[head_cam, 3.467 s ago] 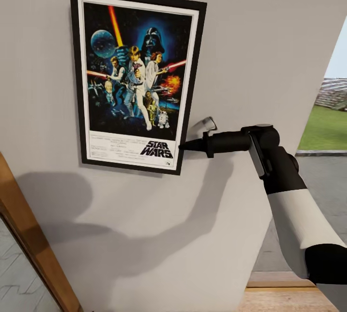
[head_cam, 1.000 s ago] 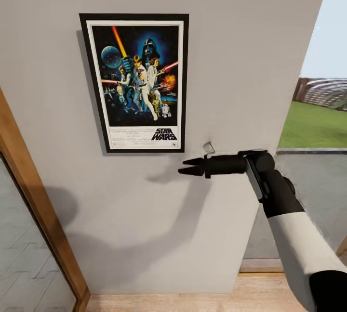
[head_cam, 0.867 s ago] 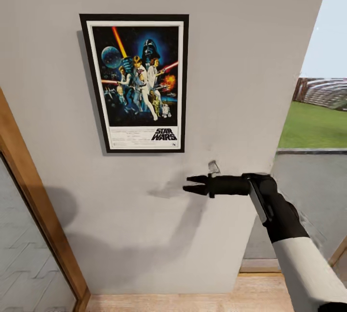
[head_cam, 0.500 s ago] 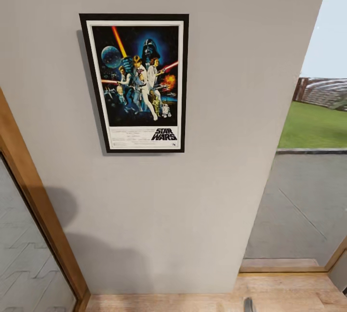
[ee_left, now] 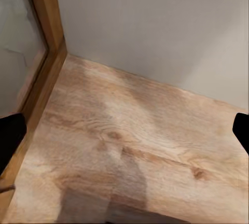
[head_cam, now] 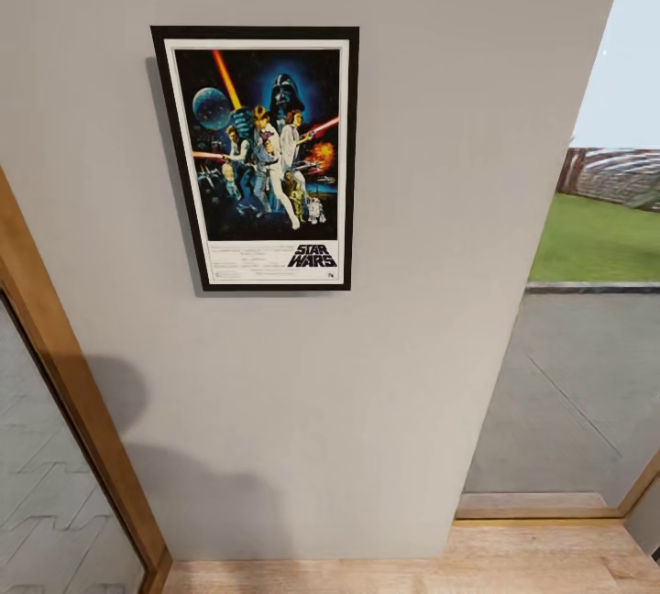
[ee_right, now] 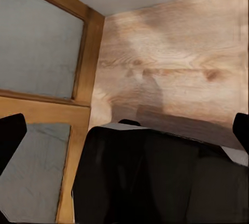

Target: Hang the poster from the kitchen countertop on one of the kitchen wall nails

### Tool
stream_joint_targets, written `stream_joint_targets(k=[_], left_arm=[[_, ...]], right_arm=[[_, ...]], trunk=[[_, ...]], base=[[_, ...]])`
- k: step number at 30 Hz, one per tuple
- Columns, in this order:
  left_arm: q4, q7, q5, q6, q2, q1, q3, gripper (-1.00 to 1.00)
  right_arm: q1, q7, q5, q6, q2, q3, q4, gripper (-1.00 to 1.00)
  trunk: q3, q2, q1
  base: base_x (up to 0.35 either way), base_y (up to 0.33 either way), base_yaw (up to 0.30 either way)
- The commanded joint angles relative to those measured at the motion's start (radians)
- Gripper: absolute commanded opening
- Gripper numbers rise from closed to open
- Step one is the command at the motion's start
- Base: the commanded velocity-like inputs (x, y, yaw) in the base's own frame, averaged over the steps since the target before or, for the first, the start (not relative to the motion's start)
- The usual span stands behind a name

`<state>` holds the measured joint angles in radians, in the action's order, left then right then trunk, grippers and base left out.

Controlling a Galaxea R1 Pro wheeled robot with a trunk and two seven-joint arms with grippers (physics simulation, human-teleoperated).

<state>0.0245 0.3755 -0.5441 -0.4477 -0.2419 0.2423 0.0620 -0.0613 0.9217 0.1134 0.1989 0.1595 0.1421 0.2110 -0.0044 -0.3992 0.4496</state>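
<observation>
The black-framed Star Wars poster (head_cam: pixel 261 159) hangs upright and flat against the grey wall (head_cam: pixel 440 163), with nothing touching it. In the left wrist view, my left gripper (ee_left: pixel 124 130) is open, its dark fingertips (ee_left: pixel 10 136) spread wide over the wooden floor (ee_left: pixel 129 141) with nothing between them. In the right wrist view, my right gripper (ee_right: pixel 124 130) is open too, pointing down at the floor (ee_right: pixel 176 63) above my own black body (ee_right: pixel 155 177). The kitchen countertop is out of view.
A wooden door frame (head_cam: pixel 64 392) with a glass pane runs down the left of the wall. To the right, an opening (head_cam: pixel 587 319) looks out on pavement and grass. Wooden flooring (head_cam: pixel 412 571) lies at the wall's foot.
My right arm, which was open just below the poster's lower right corner, has dropped down out of the head view. The poster has stayed on the wall.
</observation>
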Motion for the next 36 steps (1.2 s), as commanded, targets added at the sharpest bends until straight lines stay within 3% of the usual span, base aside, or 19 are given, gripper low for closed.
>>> stream_joint_targets(k=[1, 4, 9, 10, 11, 12, 18, 19, 20, 23, 27, 36], left_arm=[[-0.001, -0.025, -0.008, -0.002, 0.001, -0.004, 0.007, 1.0], [-0.001, -0.133, -0.003, -0.002, 0.011, -0.027, 0.007, 1.0], [-0.001, -0.254, 0.0, -0.002, 0.034, -0.041, 0.007, 1.0], [-0.001, -0.353, 0.001, -0.002, 0.059, -0.045, 0.007, 1.0], [-0.002, -0.377, 0.001, -0.002, 0.065, -0.045, 0.007, 1.0], [-0.001, -0.467, 0.001, -0.003, 0.093, -0.047, 0.007, 1.0], [-0.001, -0.51, 0.001, -0.003, 0.117, -0.047, 0.007, 1.0], [-0.001, -0.512, 0.001, -0.003, 0.119, -0.047, 0.007, 1.0], [-0.001, -0.513, 0.0, -0.003, 0.12, -0.047, 0.006, 1.0], [-0.001, -0.513, 0.0, -0.003, 0.12, -0.047, 0.006, 1.0], [-0.001, -0.514, 0.0, -0.003, 0.121, -0.048, 0.007, 1.0], [-0.001, -0.514, 0.0, -0.003, 0.121, -0.048, 0.007, 1.0]], right_arm=[[0.0, -0.021, 0.004, 0.004, 0.0, 0.0, -0.007, 1.0], [0.0, -0.112, 0.002, 0.006, -0.001, -0.003, -0.018, 1.0], [0.0, -0.205, 0.002, 0.006, -0.002, -0.006, -0.022, 1.0], [0.0, -0.267, 0.001, 0.006, -0.004, -0.007, -0.024, 1.0], [-0.001, -0.281, 0.001, 0.006, -0.004, -0.007, -0.024, 1.0], [-0.001, -0.329, 0.002, 0.006, -0.006, -0.007, -0.025, 1.0], [-0.001, -0.37, 0.004, 0.01, -0.025, -0.003, -0.042, 1.0], [-0.001, -0.428, 0.004, 0.009, -0.026, -0.002, -0.052, 1.0], [-0.001, -0.527, 0.004, 0.009, -0.027, -0.003, -0.058, 1.0], [-0.001, -0.605, 0.005, 0.008, -0.027, -0.003, -0.062, 1.0], [-0.001, -0.645, 0.005, 0.008, -0.028, -0.003, -0.064, 1.0], [-0.001, -0.658, 0.005, 0.008, -0.028, -0.003, -0.065, 1.0]], trunk=[[0.0, -0.001, 0.0], [0.0, -0.001, 0.0], [0.0, -0.001, 0.0], [0.0, -0.001, 0.0], [0.0, -0.001, 0.0], [0.0, -0.001, 0.0], [0.0, -0.001, 0.0], [0.0, -0.001, 0.0], [0.0, -0.001, 0.0], [0.0, -0.001, 0.0], [0.0, -0.001, 0.0], [0.0, -0.001, 0.0]], base=[[0.0, 0.0, 0.0], [0.0, 0.0, 0.0], [0.0, 0.0, 0.0], [0.0, 0.0, 0.0], [0.0, 0.0, 0.0], [0.0, 0.0, 0.0], [0.0, 0.0, 0.0], [0.0, 0.0, 0.0], [0.0, 0.0, 0.0], [0.0, 0.0, 0.0], [0.0, 0.0, 0.0], [0.0, 0.0, 0.0]])
